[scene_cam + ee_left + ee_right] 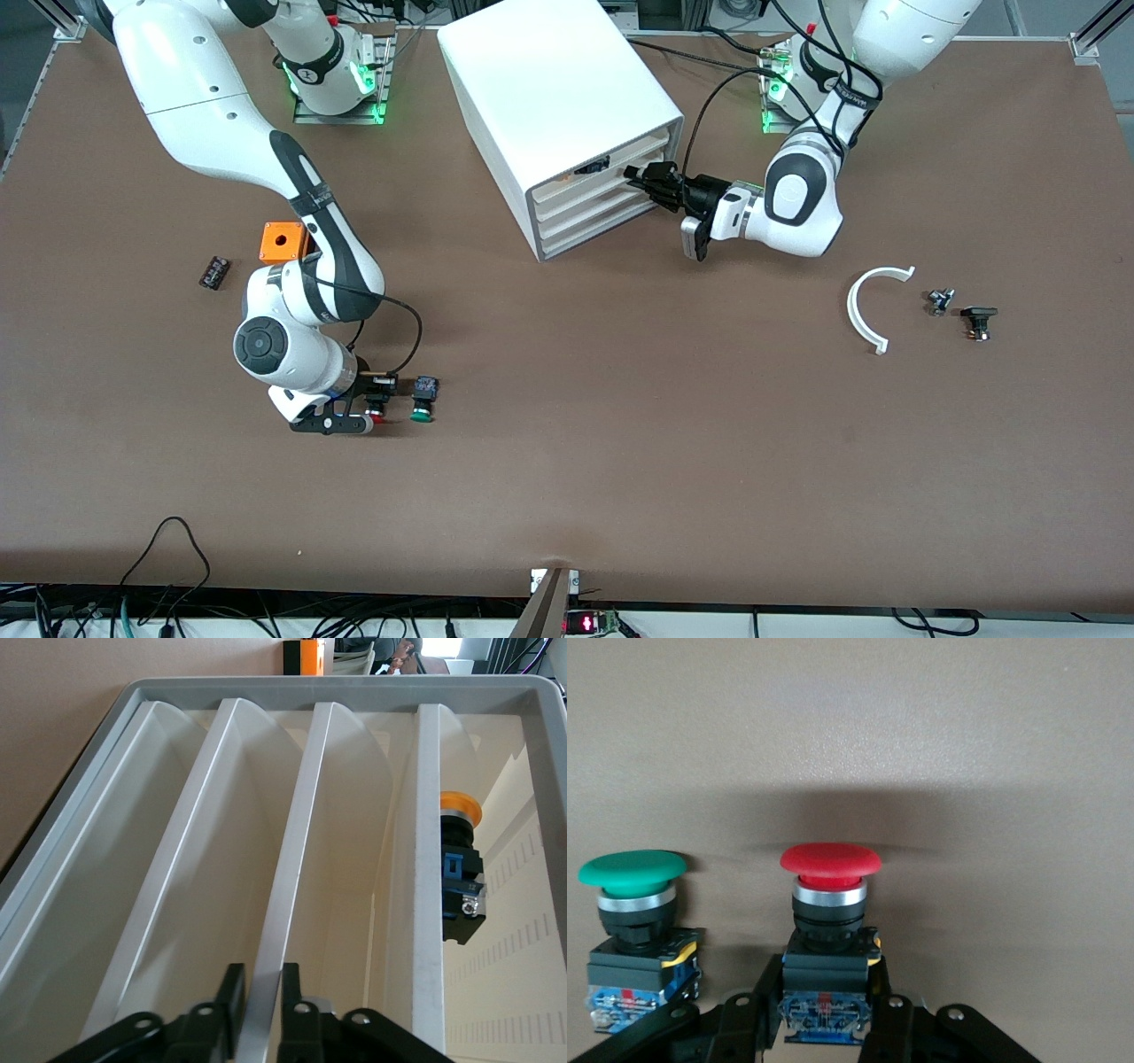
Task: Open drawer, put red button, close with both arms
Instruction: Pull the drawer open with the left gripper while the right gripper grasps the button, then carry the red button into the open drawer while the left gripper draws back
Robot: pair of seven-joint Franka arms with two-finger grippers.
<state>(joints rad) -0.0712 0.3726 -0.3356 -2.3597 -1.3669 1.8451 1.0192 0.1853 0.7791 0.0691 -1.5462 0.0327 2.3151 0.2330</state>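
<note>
My left gripper [640,180] sits upper centre of the frame, at the cream drawer fronts of the white box cabinet [558,106]. My right gripper [376,415], lower left of the frame, is at the small red-capped push button [376,408], just beside the green-capped push button [423,400] on the brown counter [620,425].

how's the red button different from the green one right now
The red button has a red cap; the green button has a green one. The red button sits between the right gripper's fingers, while the green button stands free beside it, untouched. Both share the same mushroom cap, silver ring and black blocky body, and lie on the table.
</note>
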